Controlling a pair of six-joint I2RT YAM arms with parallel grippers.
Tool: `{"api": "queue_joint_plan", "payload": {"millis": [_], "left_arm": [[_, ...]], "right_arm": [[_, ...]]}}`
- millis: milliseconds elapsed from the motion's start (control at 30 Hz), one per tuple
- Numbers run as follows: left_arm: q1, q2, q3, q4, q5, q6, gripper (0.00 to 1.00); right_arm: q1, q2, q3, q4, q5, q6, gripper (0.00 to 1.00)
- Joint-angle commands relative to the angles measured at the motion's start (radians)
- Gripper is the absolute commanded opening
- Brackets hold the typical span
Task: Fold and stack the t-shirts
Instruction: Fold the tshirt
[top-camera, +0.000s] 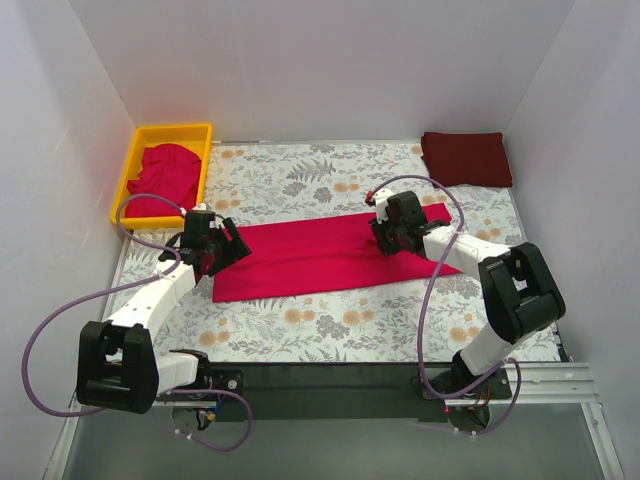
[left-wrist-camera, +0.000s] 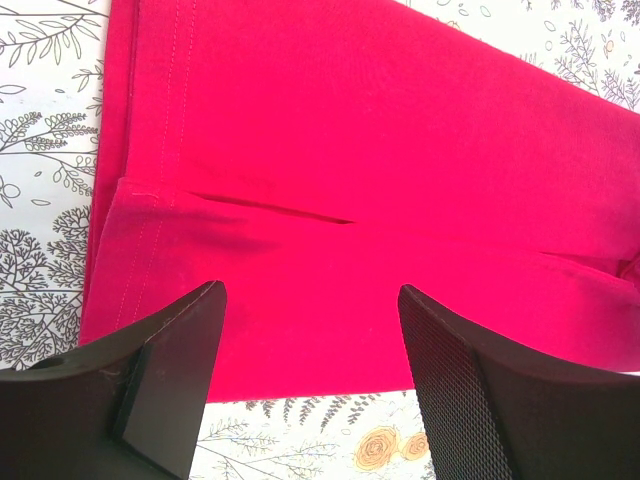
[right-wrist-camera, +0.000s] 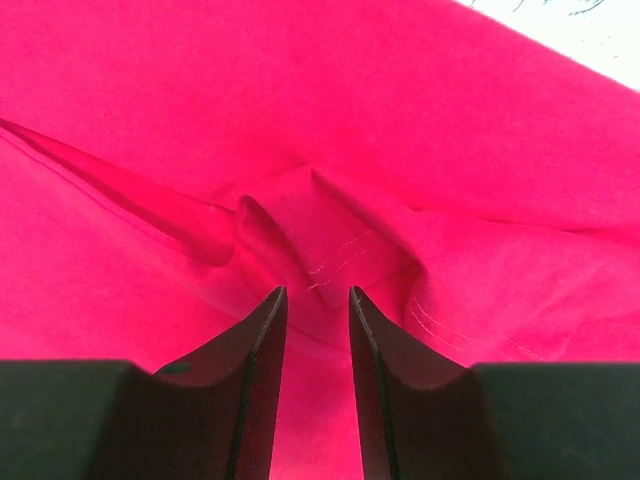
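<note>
A bright crimson-pink t-shirt (top-camera: 330, 255) lies folded into a long strip across the middle of the floral table. My left gripper (top-camera: 232, 250) hovers at the strip's left end. In the left wrist view its jaws (left-wrist-camera: 310, 310) stand wide open over the shirt (left-wrist-camera: 350, 150) near its front edge, with nothing between them. My right gripper (top-camera: 388, 240) sits low on the strip's right part. Its fingers (right-wrist-camera: 318, 295) are a narrow gap apart, just in front of a bunched, stitched fold (right-wrist-camera: 340, 245) of the shirt (right-wrist-camera: 450, 130), and pinch nothing. A folded dark maroon t-shirt (top-camera: 465, 158) lies at the back right.
A yellow tray (top-camera: 170, 130) at the back left holds a crumpled crimson-pink shirt (top-camera: 165, 175). White walls close in the table on the left, back and right. Purple cables loop beside both arms. Bare floral table (top-camera: 300, 175) shows behind the strip and in front of it.
</note>
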Motion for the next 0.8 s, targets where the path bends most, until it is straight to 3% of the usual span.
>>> {"api": "queue_joint_plan", "payload": {"millis": [0,367,567,767], "left_arm": [[-0.005,-0.02,-0.003,0.019,0.002,0.017,0.69],[-0.005,-0.017,-0.005,0.019,0.005,0.017,0.68],[-0.005,-0.019,-0.008,0.018,0.007,0.018,0.69],[-0.005,-0.019,-0.006,0.019,0.008,0.018,0.69]], "right_arm": [[0.006,0.024,0.049,0.005,0.007,-0.043,0.37],[0.006,0.074,0.064,0.028,0.064,-0.056,0.32],[0.006,0.087,0.075,0.03,0.069,-0.062,0.2],[0.006,0.08,0.083,0.03,0.067,-0.057,0.22]]}}
